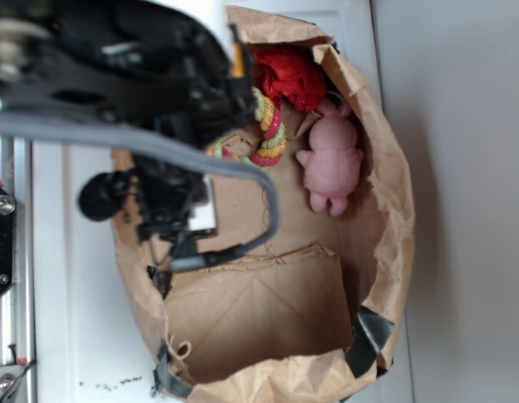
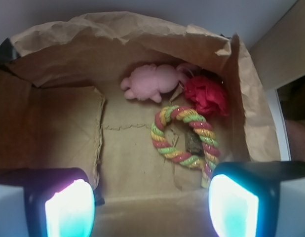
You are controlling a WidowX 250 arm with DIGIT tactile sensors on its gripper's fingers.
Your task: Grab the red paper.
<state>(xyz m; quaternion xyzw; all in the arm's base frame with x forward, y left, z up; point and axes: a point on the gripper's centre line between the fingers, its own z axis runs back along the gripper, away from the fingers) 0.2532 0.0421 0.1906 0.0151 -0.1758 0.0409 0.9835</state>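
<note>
White worktop (image 1: 75, 277) carries a crumpled brown paper bag (image 1: 394, 210) with its walls folded down, and everything I care about lies on the bag's floor. My tool (image 2: 152, 205) hangs over one side of the bag with both pads spread wide and nothing between them. The bright red wad of wrinkly paper (image 2: 207, 95) sits in the far corner against the bag's wall, touching the pale pink rubber pig toy (image 2: 151, 82) on one side and just beside the red, yellow and green rope ring (image 2: 184, 136), which lies between me and the wad. As I judge it, nothing of the task is done yet: the wad is untouched and well apart from my pads. What is left is all of it: travelling over the ring to that corner, coming down beside the wall, and closing on the paper alone.
</note>
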